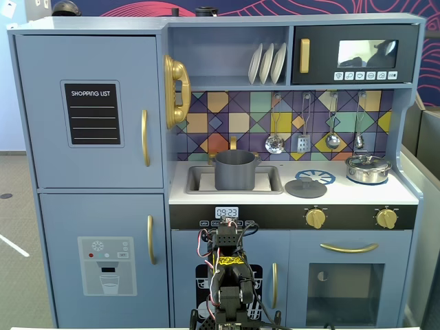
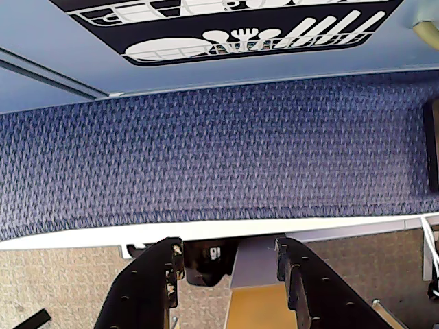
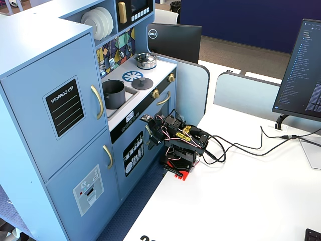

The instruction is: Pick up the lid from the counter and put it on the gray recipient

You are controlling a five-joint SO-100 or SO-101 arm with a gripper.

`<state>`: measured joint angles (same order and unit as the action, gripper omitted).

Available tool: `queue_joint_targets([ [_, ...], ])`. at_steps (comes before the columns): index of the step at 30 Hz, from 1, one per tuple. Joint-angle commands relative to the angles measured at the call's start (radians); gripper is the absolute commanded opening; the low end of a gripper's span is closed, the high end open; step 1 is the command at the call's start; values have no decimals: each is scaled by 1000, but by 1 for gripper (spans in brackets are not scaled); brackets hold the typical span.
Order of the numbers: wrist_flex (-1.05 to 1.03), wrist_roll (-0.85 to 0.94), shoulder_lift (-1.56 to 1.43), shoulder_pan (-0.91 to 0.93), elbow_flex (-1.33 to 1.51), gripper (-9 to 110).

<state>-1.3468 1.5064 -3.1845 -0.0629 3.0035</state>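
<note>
On the white worktop (image 1: 405, 194) of the blue toy kitchen (image 1: 89, 172), the gray recipient (image 1: 236, 170) stands upright in the sink recess (image 1: 271, 182), uncovered, as both fixed views show. To the right of that pot in a fixed view, the lid (image 1: 306, 188) lies flat on the worktop, knob up, touching the near edge of the printed blue burner (image 1: 317, 176) and well apart from the pot. Farther right of the pot a shiny silver pot (image 1: 368, 168) sits with its own lid on. Below the pot, in front of the kitchen's lower doors, the arm (image 3: 178, 143) is folded low on a white table (image 3: 241, 201). Its claw (image 2: 230, 264) is seen in the wrist view with the two dark fingers (image 2: 147, 288) set apart, open with a clear gap and nothing held between them; beyond lies blue carpet (image 2: 219, 151).
</note>
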Motion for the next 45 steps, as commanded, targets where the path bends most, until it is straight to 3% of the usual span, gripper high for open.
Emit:
queue_joint_targets([
  [1, -184, 8, 6, 101, -2, 0],
  [13, -121, -18, 6, 112, -11, 0],
  [17, 60, -75, 8, 166, -120, 0],
  [24, 362, 198, 83, 377, -331, 0],
  [31, 773, 261, 81, 529, -336, 0],
  [42, 997, 193, 206, 664, -394, 0],
  [45, 1117, 156, 265, 678, -388, 7],
])
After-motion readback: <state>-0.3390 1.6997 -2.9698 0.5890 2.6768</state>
